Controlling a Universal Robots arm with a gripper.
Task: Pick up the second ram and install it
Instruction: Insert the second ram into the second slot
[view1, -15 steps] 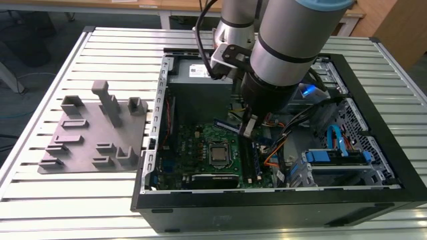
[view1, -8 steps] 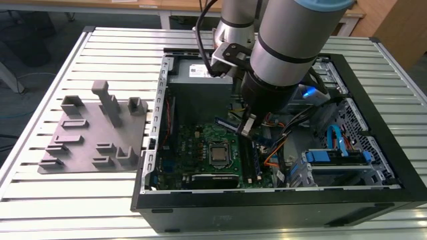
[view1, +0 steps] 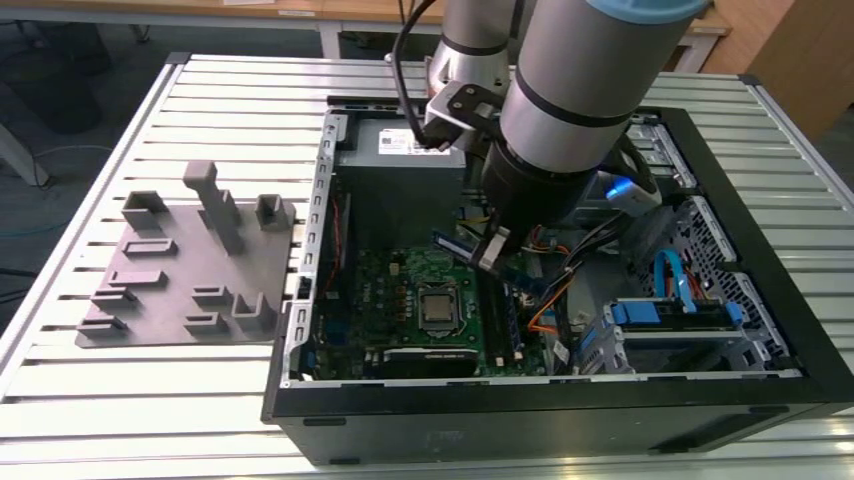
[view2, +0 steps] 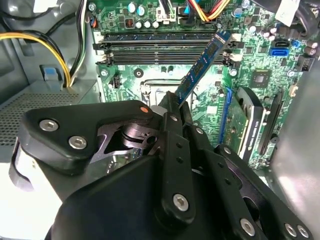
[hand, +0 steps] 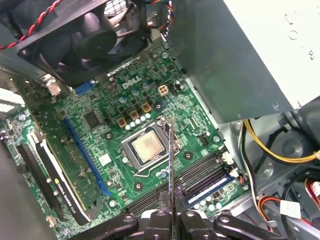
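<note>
Second ram (view2: 200, 65) was clamped near its middle between the gripper (view2: 172, 102) fingertips. It was tilted and airborne, with one end projecting ahead of the gripper over the motherboard (view2: 150, 74). In the first wrist view it showed edge-on, a thin line passing above the near edge of the CPU socket (hand: 147, 147). The memory slots (view2: 160, 47) lay under and past the stick's far tip, with no contact seen. One slot held a seated blue module (hand: 210, 188). Room was tight: the power supply wall (hand: 225, 60) stood close on one flank of the gripper, the expansion card (view2: 247, 125) on the other, and the fan (hand: 95, 30) ahead. The case rim (view1: 320, 200) enclosed the gripper. The grey moulded tray (view1: 187, 270) sat outside the case, well apart.
</note>
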